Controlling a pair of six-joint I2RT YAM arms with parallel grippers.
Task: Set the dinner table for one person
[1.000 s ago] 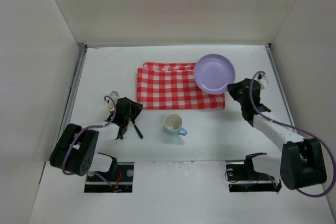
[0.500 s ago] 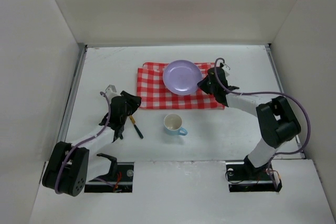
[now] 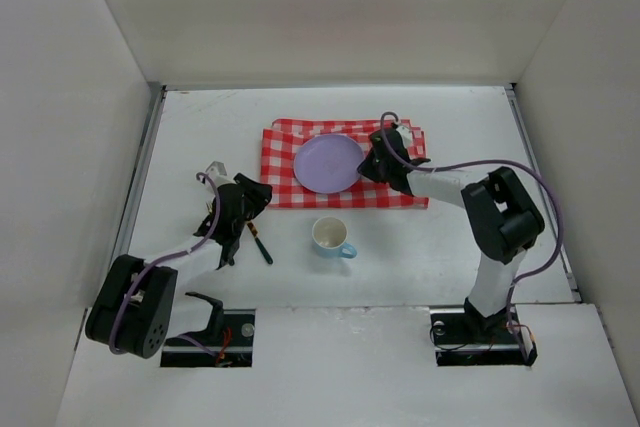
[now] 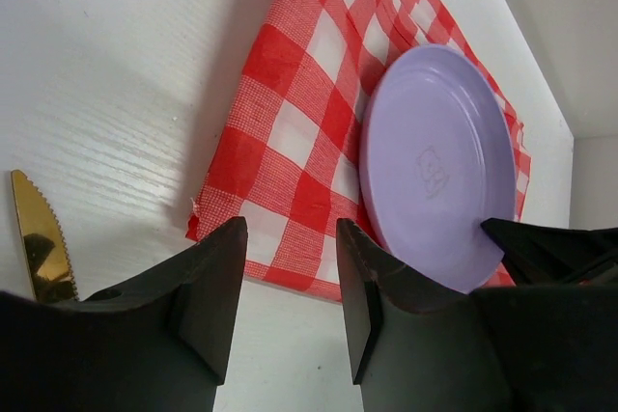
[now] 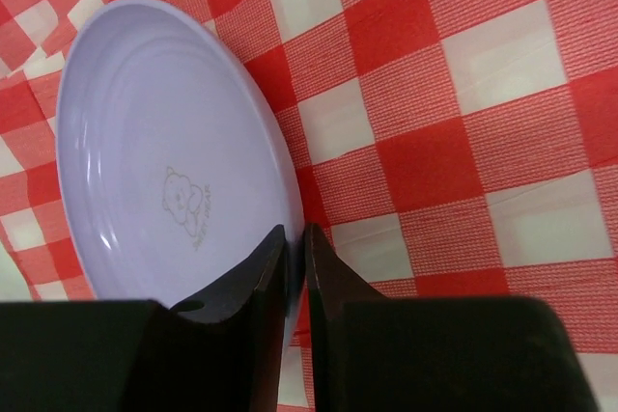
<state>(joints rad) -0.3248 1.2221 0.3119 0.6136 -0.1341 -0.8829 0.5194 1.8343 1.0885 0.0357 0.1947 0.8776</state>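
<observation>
Pinching plate (image 5: 164,161) rim, right hand (image 5: 295,267) above dinner table (image 3: 190,137)

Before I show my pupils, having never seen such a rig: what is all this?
It is two thin robot arms bolted at the near edge of a large white table. The wide picture looks down from above and behind them; the other two come from a small camera on each wrist. On the table lie a red-and-white checked cloth, a light blue cup with a white inside and a gold-bladed, dark-handled knife. The right pincer is shut on the rim of a round lilac plate over the cloth. The left pincer is open and empty, close to the knife.
</observation>
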